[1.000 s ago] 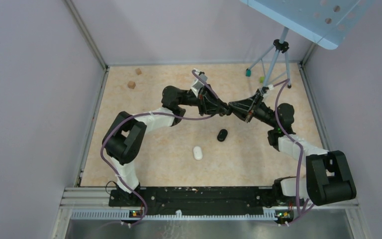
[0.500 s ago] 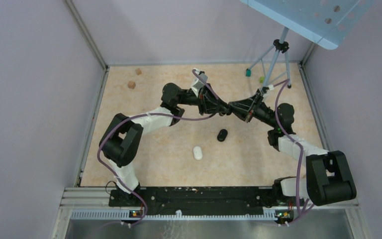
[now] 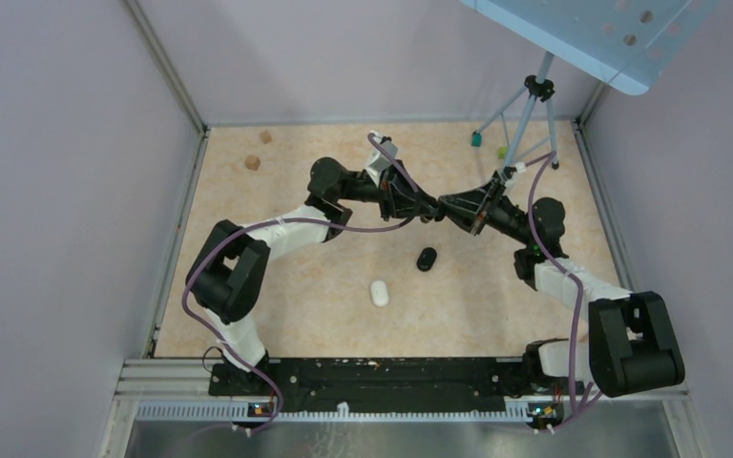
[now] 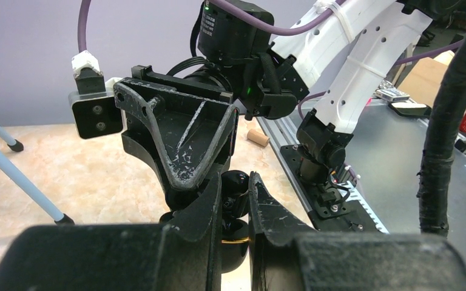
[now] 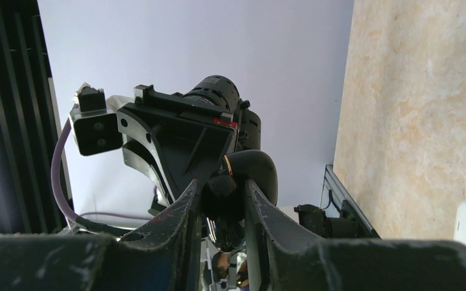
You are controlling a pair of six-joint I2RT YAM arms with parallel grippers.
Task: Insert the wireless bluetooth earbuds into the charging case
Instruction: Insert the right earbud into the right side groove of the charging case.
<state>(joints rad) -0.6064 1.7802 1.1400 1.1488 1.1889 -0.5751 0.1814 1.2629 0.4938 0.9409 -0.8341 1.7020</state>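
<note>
My left gripper [image 3: 429, 212] and right gripper [image 3: 445, 207] meet tip to tip above the middle of the table. In the left wrist view, just beyond the left fingertips [image 4: 235, 179] is a rounded black charging case [image 4: 236, 245] with a gold band. The case also shows in the right wrist view [image 5: 256, 170], held between the right fingertips. The left gripper is shut on a small black earbud [image 5: 223, 197] that touches the case. Whether the earbud sits inside the case is hidden. A black oval piece [image 3: 427, 259] and a white oval piece [image 3: 379, 292] lie on the table below.
A tripod [image 3: 530, 110] stands at the back right, with a small green block [image 3: 476, 139] by its foot. Two wooden blocks [image 3: 252, 162] lie at the back left. Purple walls close in the beige table [image 3: 296, 286] on three sides.
The left arm's elbow has shifted a little to the left. Both grippers stay tip to tip in the same place. The pieces on the table have not moved.
</note>
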